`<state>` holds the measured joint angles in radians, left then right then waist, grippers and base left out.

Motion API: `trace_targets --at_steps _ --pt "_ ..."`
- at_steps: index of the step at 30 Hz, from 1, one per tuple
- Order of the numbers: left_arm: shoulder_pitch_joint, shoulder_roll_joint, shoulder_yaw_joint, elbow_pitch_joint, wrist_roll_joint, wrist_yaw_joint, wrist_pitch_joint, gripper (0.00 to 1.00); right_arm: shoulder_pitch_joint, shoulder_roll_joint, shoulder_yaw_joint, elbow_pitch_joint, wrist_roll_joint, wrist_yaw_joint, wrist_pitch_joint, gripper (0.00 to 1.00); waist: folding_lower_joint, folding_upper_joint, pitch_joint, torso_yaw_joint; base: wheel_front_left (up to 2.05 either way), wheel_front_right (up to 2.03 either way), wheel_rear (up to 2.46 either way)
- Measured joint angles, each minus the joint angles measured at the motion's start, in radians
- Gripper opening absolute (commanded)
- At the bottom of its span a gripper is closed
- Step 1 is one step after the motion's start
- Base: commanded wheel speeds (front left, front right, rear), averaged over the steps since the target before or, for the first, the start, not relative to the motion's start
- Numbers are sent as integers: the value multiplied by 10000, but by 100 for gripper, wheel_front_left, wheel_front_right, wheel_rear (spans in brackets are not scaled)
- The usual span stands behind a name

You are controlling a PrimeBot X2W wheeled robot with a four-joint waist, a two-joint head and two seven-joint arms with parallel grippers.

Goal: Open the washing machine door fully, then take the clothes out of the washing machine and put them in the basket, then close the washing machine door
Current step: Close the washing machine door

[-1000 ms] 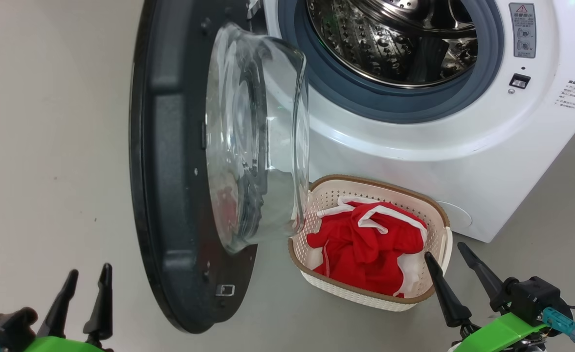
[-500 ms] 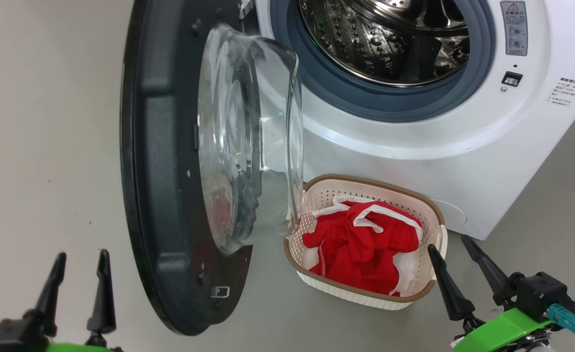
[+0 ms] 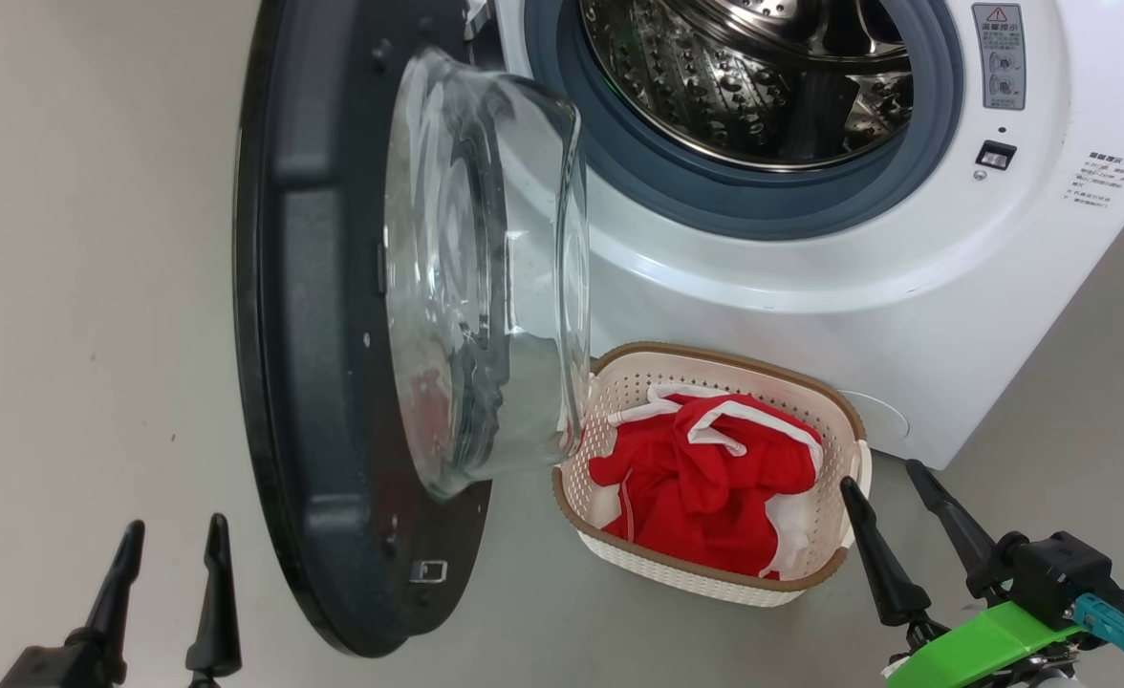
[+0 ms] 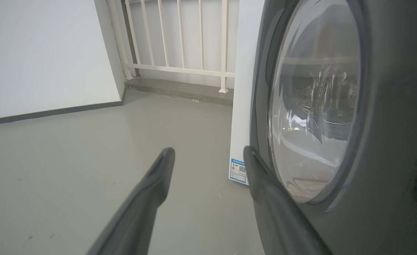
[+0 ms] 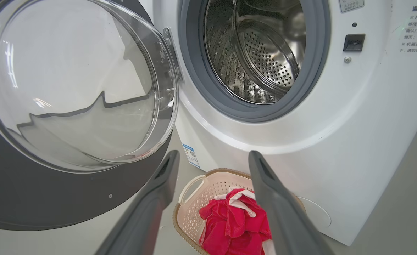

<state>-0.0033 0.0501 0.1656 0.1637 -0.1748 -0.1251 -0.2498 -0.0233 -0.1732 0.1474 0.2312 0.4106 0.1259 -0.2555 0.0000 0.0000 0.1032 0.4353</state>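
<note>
All the red clothes (image 3: 705, 478) lie in the cream basket (image 3: 724, 352) below the washing machine (image 3: 810, 287), whose drum (image 3: 753, 86) looks empty. The washing machine door (image 3: 313, 287) stands wide open, so only closing is left. My left gripper (image 3: 176, 524) hangs spread and empty by its outer face, placed to push; my right gripper (image 3: 877, 473) gapes empty beside the basket.

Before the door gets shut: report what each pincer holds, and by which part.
Nothing is held. Both stand open: the left pincer beside the washing machine door, the right pincer by the basket with the clothes.
</note>
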Motion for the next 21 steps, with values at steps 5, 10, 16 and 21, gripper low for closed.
trace_targets --at_steps 5,10,16,21 --pt "0 -17 0 0 67 0 0 100 0 -4 -13 8 0 0 0 100 0 0 -24 2 0 0 0" --pt "10 -19 10 -13 81 0 0 100 0 -2 -13 12 0 0 0 100 0 0 -73 -5 0 0 0" --pt "72 -19 25 -48 82 0 0 100 7 4 -10 15 0 0 0 100 0 0 -142 2 0 0 0" --pt "66 -10 -33 -48 -196 0 0 49 9 25 -6 36 0 0 0 100 0 0 -199 8 0 0 0"
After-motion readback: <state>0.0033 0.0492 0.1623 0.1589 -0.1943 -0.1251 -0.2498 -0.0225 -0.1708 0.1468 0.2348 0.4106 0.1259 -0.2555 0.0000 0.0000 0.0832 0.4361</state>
